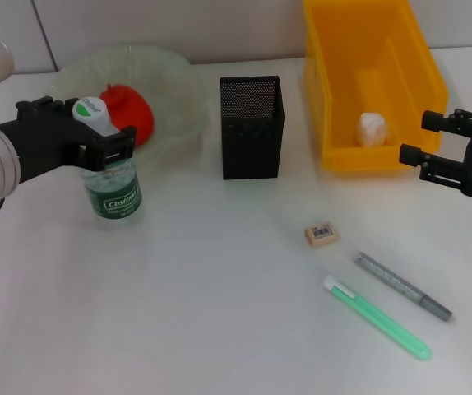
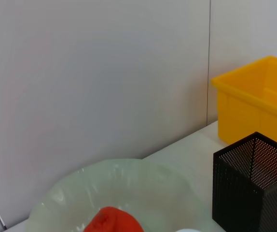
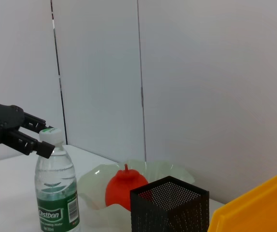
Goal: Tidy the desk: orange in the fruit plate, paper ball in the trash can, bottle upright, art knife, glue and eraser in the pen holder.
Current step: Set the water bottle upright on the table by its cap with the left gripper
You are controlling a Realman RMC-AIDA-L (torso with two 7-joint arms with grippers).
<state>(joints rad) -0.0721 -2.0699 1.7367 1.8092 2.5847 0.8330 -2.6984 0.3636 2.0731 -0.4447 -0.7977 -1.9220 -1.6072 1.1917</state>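
The bottle (image 1: 113, 185) (image 3: 56, 193) stands upright on the table at the left, white cap on top. My left gripper (image 1: 96, 132) (image 3: 44, 136) sits at its neck, just under the cap. The orange (image 1: 127, 111) (image 3: 125, 188) (image 2: 112, 221) lies in the fruit plate (image 1: 174, 90) (image 2: 119, 188). Inside the yellow trash can (image 1: 343, 99) lies the paper ball (image 1: 373, 129). My right gripper (image 1: 414, 138) hovers open and empty by the can's front right corner. The eraser (image 1: 321, 234), the art knife and the glue lie on the table, in front of the black mesh pen holder (image 1: 252, 127) and to its right.
The pen holder (image 3: 170, 208) (image 2: 252, 188) stands between the plate and the trash can (image 2: 259, 106) (image 3: 264, 208). A wall runs close behind all three.
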